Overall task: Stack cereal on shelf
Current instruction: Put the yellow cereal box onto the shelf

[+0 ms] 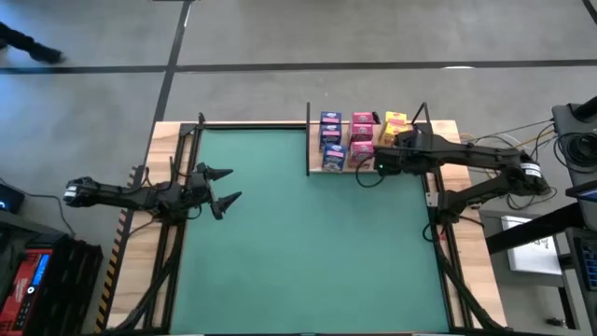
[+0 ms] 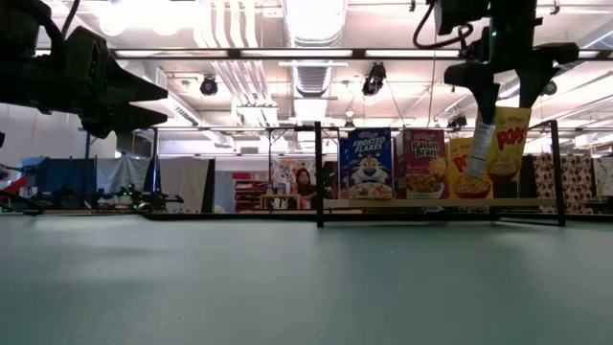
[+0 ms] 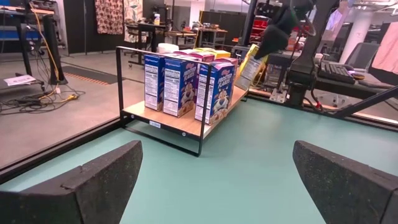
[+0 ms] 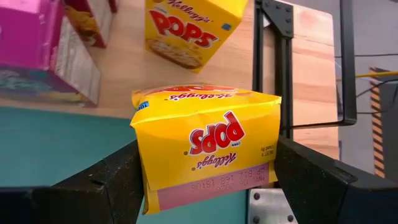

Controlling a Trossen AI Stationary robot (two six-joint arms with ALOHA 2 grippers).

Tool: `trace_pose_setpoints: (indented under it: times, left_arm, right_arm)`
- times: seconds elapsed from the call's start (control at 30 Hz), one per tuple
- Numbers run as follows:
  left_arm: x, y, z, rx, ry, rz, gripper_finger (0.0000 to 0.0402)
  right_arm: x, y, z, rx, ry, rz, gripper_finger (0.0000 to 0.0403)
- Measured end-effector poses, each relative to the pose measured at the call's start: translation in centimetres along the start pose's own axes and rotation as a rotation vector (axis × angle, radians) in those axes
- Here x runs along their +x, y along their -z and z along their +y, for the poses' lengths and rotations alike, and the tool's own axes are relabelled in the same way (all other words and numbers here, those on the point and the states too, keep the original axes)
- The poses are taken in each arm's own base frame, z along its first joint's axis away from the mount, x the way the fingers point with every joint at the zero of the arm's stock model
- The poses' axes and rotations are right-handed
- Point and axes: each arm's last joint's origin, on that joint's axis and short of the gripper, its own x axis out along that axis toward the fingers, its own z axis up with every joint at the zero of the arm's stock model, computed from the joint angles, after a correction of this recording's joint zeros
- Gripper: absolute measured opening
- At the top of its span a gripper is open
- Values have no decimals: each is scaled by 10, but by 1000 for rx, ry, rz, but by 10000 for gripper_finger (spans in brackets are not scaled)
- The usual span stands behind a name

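**Last yellow box going onto the shelf**

The shelf (image 1: 343,169) already carries blue, pink and yellow cereal. Above its right end, the right gripper (image 4: 205,180) clamps a yellow box (image 4: 208,146), tilted; lowering upright comes next. The left gripper (image 1: 227,186) waits, fingers spread.

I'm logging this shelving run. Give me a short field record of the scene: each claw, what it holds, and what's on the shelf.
right claw: shut on a yellow Pops box, held tilted above the shelf's right end
left claw: open, empty, waiting over the mat's left side
shelf: light-wood board at the green mat's far edge
on shelf: blue Frosted Flakes boxes, pink Raisin Bran boxes, another Pops box
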Motion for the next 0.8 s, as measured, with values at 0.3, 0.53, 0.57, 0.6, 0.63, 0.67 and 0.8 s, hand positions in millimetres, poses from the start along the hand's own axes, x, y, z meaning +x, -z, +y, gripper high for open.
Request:
trace_pose_setpoints:
  times: [0.3,0.53,0.57,0.6,0.63,0.67,0.8]
  left_arm:
    - [0,0,0,0,0,0,399]
    - [0,0,0,0,0,0,399]
    - [0,0,0,0,0,0,399]
    - [0,0,0,0,0,0,399]
    - [0,0,0,0,0,0,399]
    - [0,0,0,0,0,0,399]
    - [0,0,0,0,0,0,399]
  right_arm:
    - [16,-9,8,36,67,28,297]
    - [32,-19,19,84,90,43,297]
    - [34,-20,20,96,93,44,297]
    - [35,-22,20,104,97,48,297]
    - [37,-23,20,112,101,53,297]
    - [38,-24,19,116,105,59,297]
    - [41,-28,18,124,98,89,297]
